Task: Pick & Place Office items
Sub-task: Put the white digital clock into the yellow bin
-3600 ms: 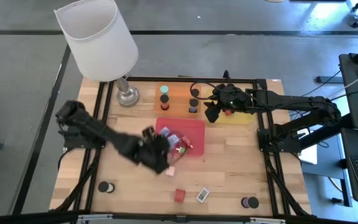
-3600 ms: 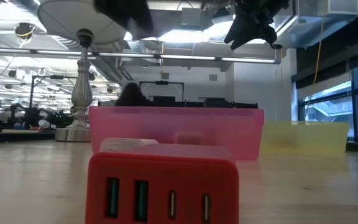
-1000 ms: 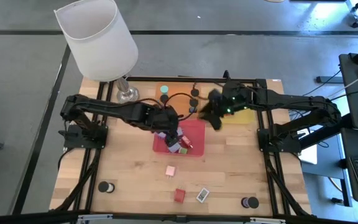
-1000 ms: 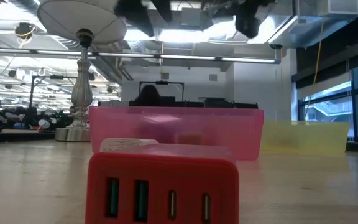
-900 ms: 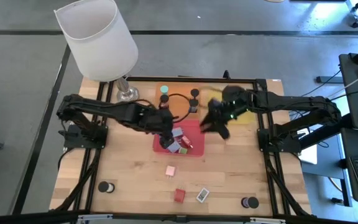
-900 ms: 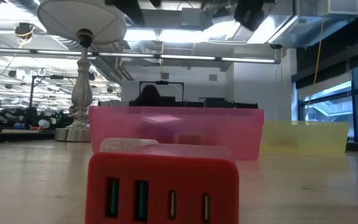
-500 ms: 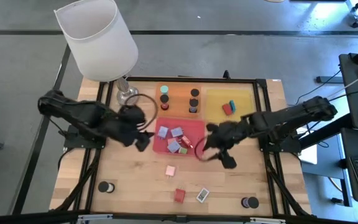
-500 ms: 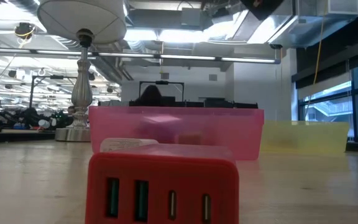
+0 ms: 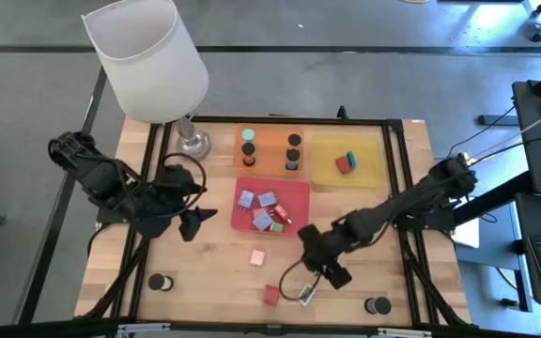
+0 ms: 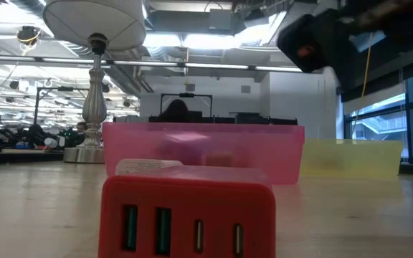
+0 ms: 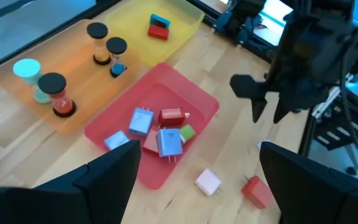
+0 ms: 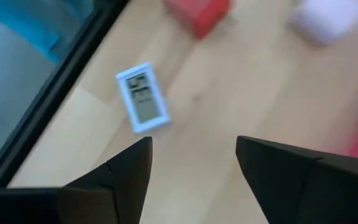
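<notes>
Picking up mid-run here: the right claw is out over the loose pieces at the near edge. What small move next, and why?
Probably lower the right claw a little toward the small white rectangle. Its fingers are spread and empty, the rectangle lies flat on bare wood just ahead, apart from the red block.
</notes>
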Controlling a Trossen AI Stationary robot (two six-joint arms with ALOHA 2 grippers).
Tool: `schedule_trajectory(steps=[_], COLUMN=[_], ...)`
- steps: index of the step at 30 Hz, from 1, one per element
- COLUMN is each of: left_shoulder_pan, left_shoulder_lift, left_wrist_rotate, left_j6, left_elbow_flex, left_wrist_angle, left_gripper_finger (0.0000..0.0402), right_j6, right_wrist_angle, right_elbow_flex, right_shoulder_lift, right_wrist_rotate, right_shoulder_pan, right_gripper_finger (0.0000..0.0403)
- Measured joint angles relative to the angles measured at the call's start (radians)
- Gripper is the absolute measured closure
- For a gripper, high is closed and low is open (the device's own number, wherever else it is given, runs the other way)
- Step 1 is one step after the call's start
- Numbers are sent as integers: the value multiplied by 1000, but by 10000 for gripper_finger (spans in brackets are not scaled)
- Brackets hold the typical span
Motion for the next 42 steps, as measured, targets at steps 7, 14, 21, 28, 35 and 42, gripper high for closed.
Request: schedule_trajectory(steps=[7,14,21,28,35,42], left_shoulder_pan=[-26,-26,-26,-26,-26,-26], left_shoulder_lift=[0,0,0,0,0,0], left_wrist_rotate=[-1,-1,-1,-2,-2,-3], left_j6=[49,57,45,44,45,37], left_elbow_flex=[0,0,0,0,0,0], left_wrist_angle=[-4,-37,-65,-65,-65,-77], left_gripper_finger=[75,75,75,75,75,75], right_j6=[-39,-34,-29,1,66,75], right_wrist_angle=[127,212,218,230,243,249], right_elbow_flex=[0,0,3,3,83,167], right_shoulder_lift=[109,206,255,257,260,258], right_wrist_rotate=[48,88,163,102,100,38], right_shoulder_pan=[91,138,151,151,136,151], right_gripper_finger=[170,168,167,167,167,167])
